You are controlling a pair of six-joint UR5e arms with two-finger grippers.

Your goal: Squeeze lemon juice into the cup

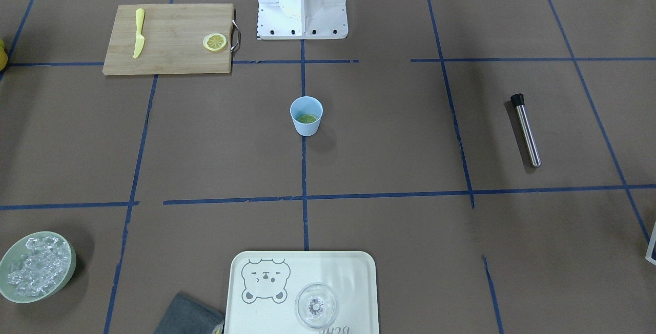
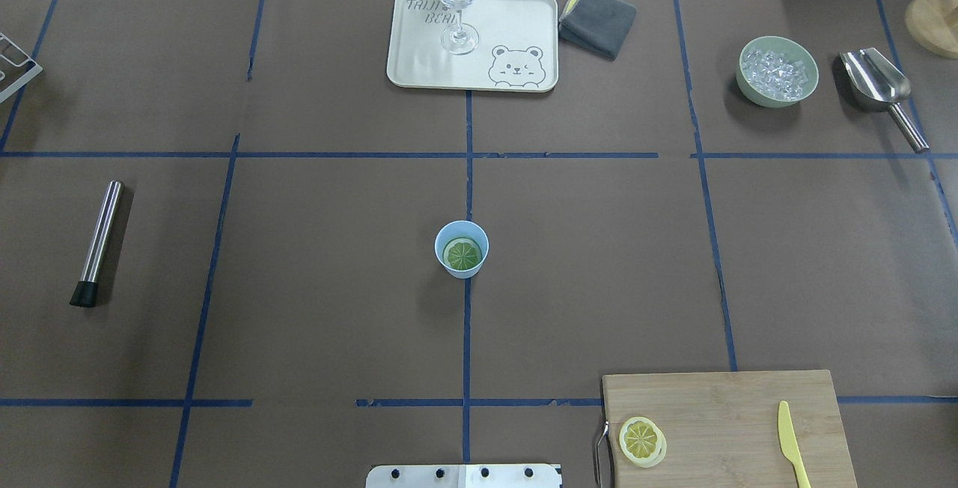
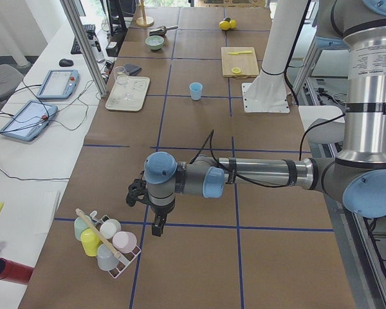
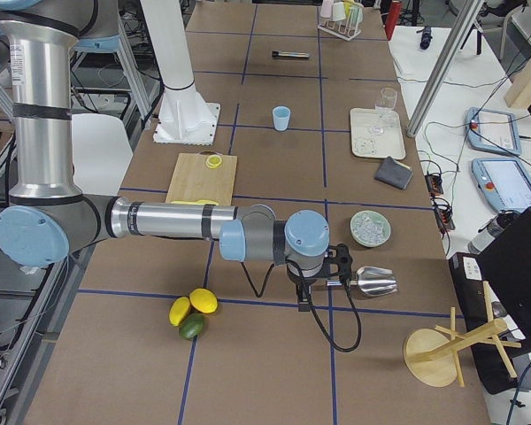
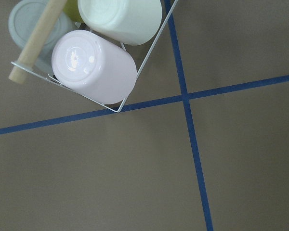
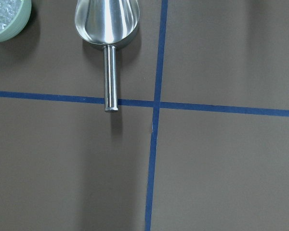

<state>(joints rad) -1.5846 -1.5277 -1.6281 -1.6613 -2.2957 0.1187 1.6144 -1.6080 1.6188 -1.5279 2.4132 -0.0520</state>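
Observation:
The light-blue cup (image 2: 461, 248) stands upright at the table's centre, on a blue tape line, with a greenish round slice lying inside it. The lemon (image 2: 642, 441), a round yellow piece with its cut face up, lies on the wooden cutting board (image 2: 733, 413) near the board's metal handle. Both arms are far from them. My left gripper (image 3: 157, 226) hangs over the table's left end beside a rack of cups. Over the right end, my right gripper (image 4: 303, 290) hovers near a metal scoop. Neither wrist view shows fingers, so I cannot tell either gripper's state.
A yellow knife (image 2: 792, 443) lies on the board. A metal muddler (image 2: 97, 242) rests at the left. At the far edge stand a tray (image 2: 419, 61) with a clear glass (image 2: 456, 1), a grey cloth (image 2: 597, 21), a bowl of ice (image 2: 777, 71) and a scoop (image 6: 107, 19). The cup rack (image 5: 101, 53) sits at the left end.

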